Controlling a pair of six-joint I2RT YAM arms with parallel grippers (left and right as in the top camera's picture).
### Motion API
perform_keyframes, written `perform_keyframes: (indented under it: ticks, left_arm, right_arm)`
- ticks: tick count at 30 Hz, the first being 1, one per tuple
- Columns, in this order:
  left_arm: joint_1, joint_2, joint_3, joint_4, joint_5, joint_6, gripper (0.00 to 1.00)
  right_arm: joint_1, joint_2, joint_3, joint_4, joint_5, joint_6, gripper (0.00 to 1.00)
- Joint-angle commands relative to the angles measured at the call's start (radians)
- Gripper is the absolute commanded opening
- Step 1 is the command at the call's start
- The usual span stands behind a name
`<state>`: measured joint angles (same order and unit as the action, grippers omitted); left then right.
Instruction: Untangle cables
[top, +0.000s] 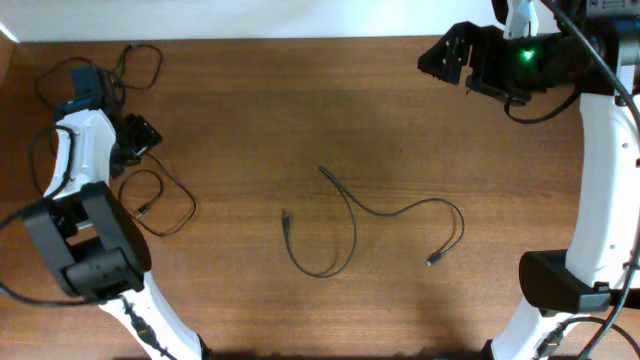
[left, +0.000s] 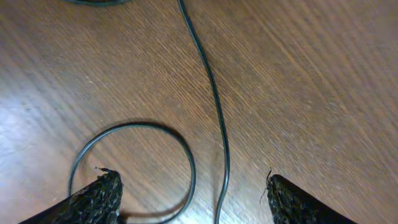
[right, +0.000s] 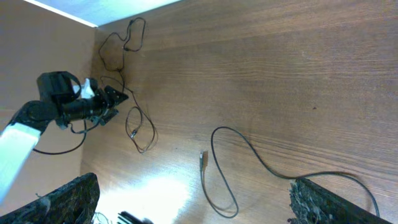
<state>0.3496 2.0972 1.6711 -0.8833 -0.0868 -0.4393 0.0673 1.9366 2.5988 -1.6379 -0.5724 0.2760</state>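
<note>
One wooden surface (top: 300, 110) carries everything. The left gripper (left: 189, 176) is held low over it at the left, fingers apart and clamped on nothing. One curl and one straight strand of the cables (left: 211, 93) lie on the wood between them. The right gripper (right: 194, 180), at the far right, is spread wide and empty. One centre cable (top: 354, 232) is laid alone, both plug ends free. More loose loops (top: 130, 60) are spread at the left, and their count cannot be told.
</note>
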Motion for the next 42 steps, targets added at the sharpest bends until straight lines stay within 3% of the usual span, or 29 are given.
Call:
perform_keyframes:
  ticks: [1,7,12,18,31,34,35,37,42]
  left_arm:
    - [-0.003,0.066,-0.005,0.031,-0.004,-0.02,0.75]
    - [-0.003,0.101,-0.005,0.076,-0.012,-0.016,0.67]
    - [-0.003,0.103,-0.005,0.105,-0.035,-0.012,0.54]
    - [-0.01,0.115,-0.005,0.105,-0.085,0.01,0.57]
    - [-0.009,0.179,-0.005,0.109,-0.048,0.006,0.46]
    - [-0.009,0.178,0.017,0.11,-0.048,0.007,0.34]
    - [-0.008,0.176,0.035,0.098,-0.048,0.007,0.18]
    - [-0.008,0.175,0.085,0.057,-0.049,0.007,0.01]
    - [-0.008,0.175,0.294,-0.143,-0.048,0.006,0.0]
  right_arm:
    - [0.006,0.014,-0.004,0.003,0.009,-0.014,0.98]
    - [0.006,0.03,-0.004,0.004,0.009,-0.014,0.98]
    - [0.006,0.051,-0.004,0.004,0.009,-0.014,0.98]
    - [0.006,0.052,-0.004,0.012,0.009,-0.014,0.98]
    - [0.006,0.052,-0.004,0.011,0.009,-0.014,0.98]
    - [0.006,0.052,-0.004,0.012,0.009,-0.014,0.98]
    - [0.006,0.052,-0.004,0.012,0.009,-0.014,0.98]
    - [0.006,0.052,-0.004,0.012,0.009,-0.014,0.98]
    - [0.006,0.052,-0.004,0.011,0.009,-0.014,0.98]
